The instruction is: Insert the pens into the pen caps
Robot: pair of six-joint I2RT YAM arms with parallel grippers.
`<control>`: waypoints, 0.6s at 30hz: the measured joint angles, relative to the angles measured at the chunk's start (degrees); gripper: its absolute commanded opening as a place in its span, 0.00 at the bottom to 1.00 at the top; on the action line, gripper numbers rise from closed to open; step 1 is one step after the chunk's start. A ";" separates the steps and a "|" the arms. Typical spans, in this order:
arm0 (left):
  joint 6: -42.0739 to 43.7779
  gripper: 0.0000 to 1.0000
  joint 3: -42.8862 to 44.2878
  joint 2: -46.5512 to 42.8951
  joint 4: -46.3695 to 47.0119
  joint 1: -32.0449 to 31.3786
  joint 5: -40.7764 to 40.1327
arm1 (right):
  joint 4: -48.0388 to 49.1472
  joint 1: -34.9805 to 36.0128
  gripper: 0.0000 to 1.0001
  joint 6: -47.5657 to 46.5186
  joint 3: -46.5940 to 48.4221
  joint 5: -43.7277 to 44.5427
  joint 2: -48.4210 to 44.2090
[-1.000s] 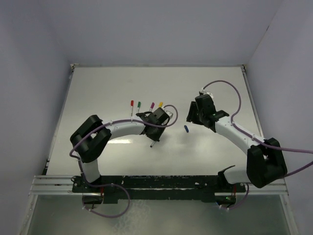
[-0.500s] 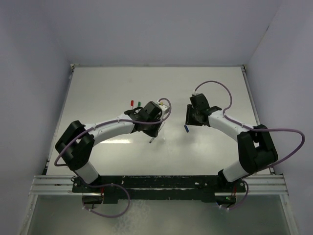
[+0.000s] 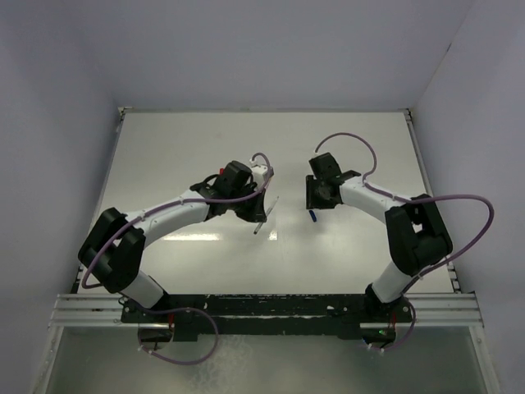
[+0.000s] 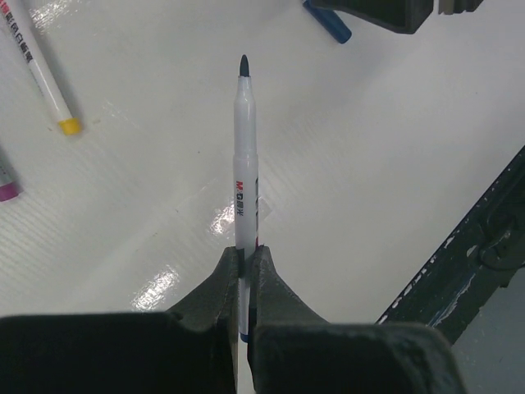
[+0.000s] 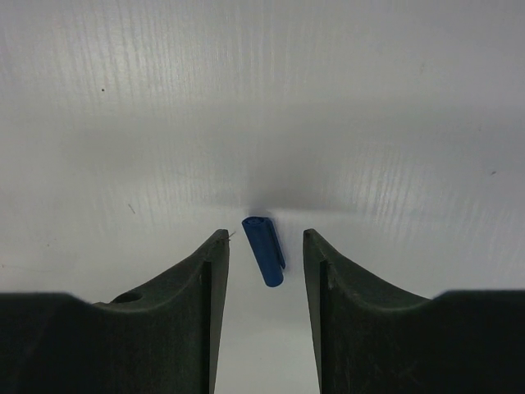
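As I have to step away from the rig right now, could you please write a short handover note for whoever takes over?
Left gripper: shut on a pen, its dark tip uncapped and pointing away from the fingers.
Right gripper: open, fingers either side of the blue cap lying on the table, not touching it.
Elsewhere: a yellow-ended pen and a purple-ended pen lie near the left gripper; capped or not, I cannot tell.
Done: pen picked up, cap lined up for a grasp.
Left: close on the blue cap, lift it, push the held pen's tip in.
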 measured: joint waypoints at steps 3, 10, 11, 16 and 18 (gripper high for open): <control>-0.07 0.00 0.02 -0.37 1.25 -0.04 1.36 | -0.68 0.24 0.43 -0.26 0.04 0.00 0.61; -1.38 0.00 -0.24 -0.42 2.97 0.35 3.13 | -1.60 0.94 0.42 -0.50 0.28 0.00 2.05; -1.42 0.00 -0.37 -0.42 3.19 0.44 3.30 | -1.68 1.05 0.42 -0.50 0.28 0.00 2.36; -1.81 0.00 -0.92 -0.42 3.56 0.72 3.56 | -2.16 1.18 0.41 -0.50 0.28 0.04 3.10; -2.19 0.00 -0.92 -0.44 3.67 0.81 3.69 | -2.23 1.18 0.40 -0.50 0.28 0.09 3.26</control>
